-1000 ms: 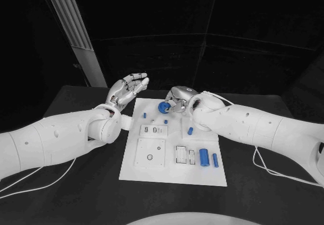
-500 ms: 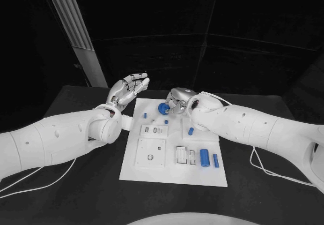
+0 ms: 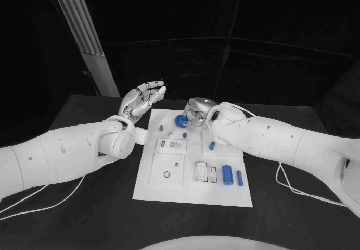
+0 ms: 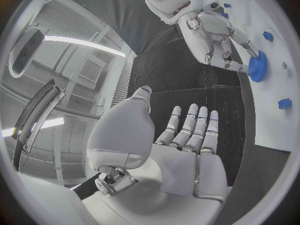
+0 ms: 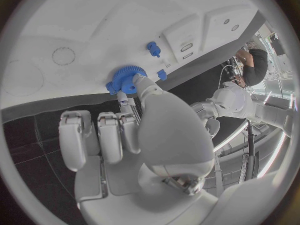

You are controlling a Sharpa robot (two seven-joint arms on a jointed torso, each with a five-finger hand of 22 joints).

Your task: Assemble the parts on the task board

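Blue gear (image 3: 181, 120) still pinched by right hand (image 3: 198, 112) on task board (image 3: 194, 194), left hand (image 3: 141, 99) unmoved, fingers spread

No readable text, labels, numbers or signs on any surface.
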